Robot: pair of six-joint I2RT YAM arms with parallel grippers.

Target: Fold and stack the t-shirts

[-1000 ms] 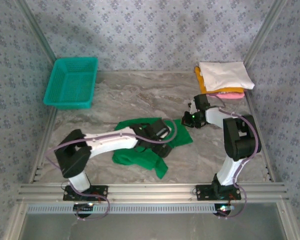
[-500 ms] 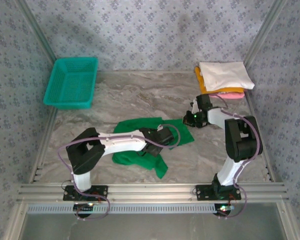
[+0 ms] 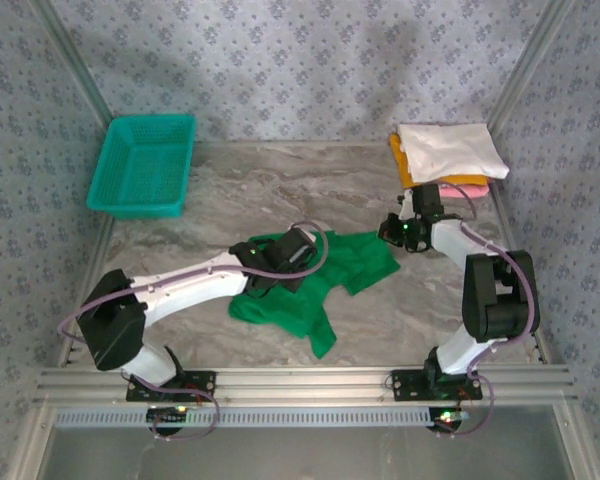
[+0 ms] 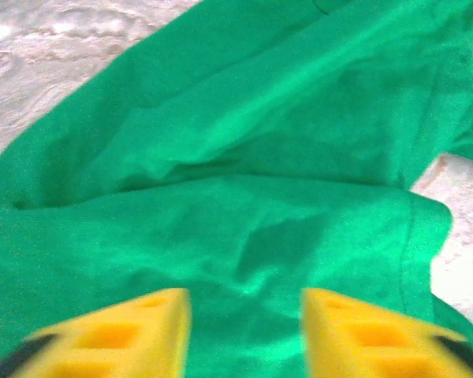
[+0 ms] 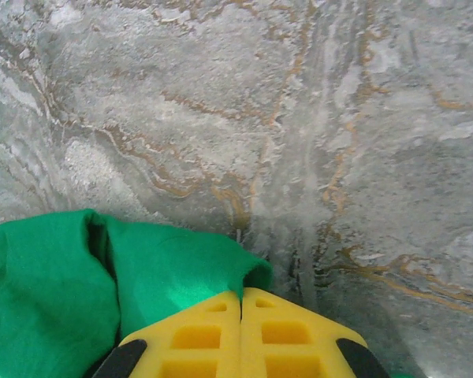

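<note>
The right pincer [image 5: 241, 298] was closed tight on the green t-shirt [image 3: 365, 262], likely to stretch it flat, while the left pincer [image 4: 245, 303] hovered open above.

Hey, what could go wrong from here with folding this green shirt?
The right end effector is shut on just the edge of the green t-shirt, so a pull may slip it free.
It also works close to the folded stack and might nudge it.
The left end effector is open over bunched folds, so it may grab several layers.
</note>
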